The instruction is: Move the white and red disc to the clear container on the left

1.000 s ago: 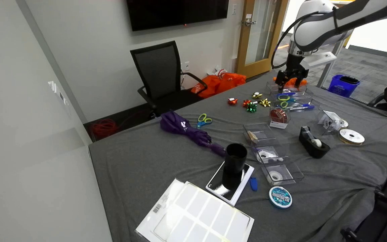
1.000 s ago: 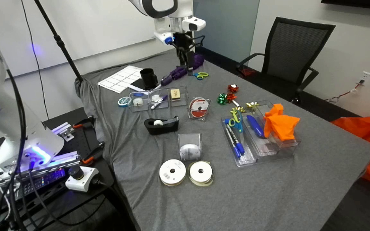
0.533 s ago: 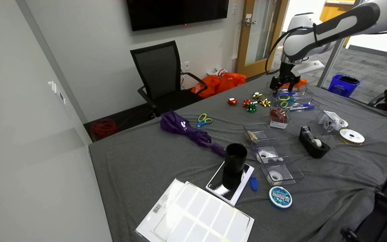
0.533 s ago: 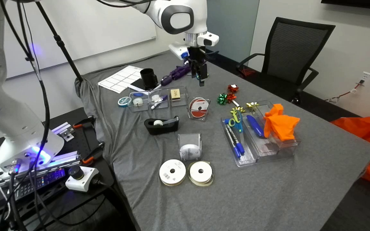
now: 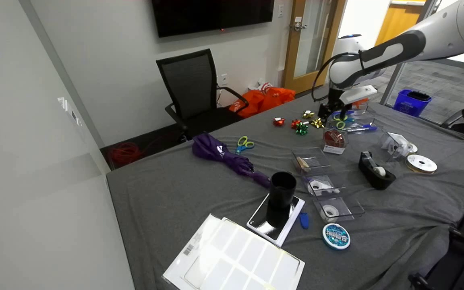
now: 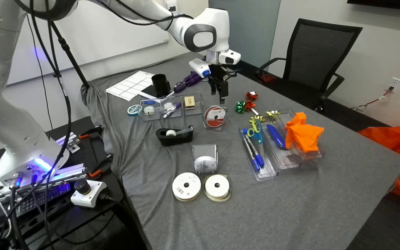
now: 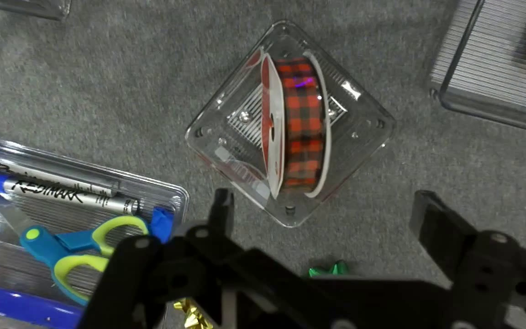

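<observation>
Hovering with fingers [image 7: 442, 229] spread wide and empty. Facing, further up the wrist view, the white and red ribbon spool [image 7: 300, 128], on edge inside a square clear container [image 7: 359, 124], with its long axis crosswise to the closing line. Must probably advance, then descend.

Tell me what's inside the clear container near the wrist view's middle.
A white and red ribbon spool stands on edge in the clear container. Parts of the ribbed floor show on either side; whatever lies directly beneath the spool is covered.
</observation>
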Controlling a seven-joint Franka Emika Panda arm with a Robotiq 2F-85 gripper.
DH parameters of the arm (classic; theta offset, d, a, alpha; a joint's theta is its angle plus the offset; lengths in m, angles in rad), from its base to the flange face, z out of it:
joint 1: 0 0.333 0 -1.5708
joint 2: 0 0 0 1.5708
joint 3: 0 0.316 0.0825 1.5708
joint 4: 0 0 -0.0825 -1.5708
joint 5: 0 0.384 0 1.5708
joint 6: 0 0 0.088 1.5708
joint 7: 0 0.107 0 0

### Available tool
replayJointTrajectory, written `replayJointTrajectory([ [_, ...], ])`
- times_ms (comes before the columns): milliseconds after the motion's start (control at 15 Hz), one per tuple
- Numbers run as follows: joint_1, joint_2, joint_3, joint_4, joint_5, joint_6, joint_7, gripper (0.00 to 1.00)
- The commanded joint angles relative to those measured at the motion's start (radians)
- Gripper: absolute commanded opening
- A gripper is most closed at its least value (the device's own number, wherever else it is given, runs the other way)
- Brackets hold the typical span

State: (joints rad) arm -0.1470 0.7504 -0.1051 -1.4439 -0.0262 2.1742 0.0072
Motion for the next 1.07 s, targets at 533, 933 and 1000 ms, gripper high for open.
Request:
replayJointTrajectory([
  [533,0.005,0.05,-0.004,-0.008,-0.017,0.027,-0.003,1.0],
  [933,0.002,0.057,-0.018,0.003,-0.033,0.019,-0.005,1.0],
  [1000,0.0,0.059,-0.021,0.006,-0.038,0.019,-0.008,1.0],
])
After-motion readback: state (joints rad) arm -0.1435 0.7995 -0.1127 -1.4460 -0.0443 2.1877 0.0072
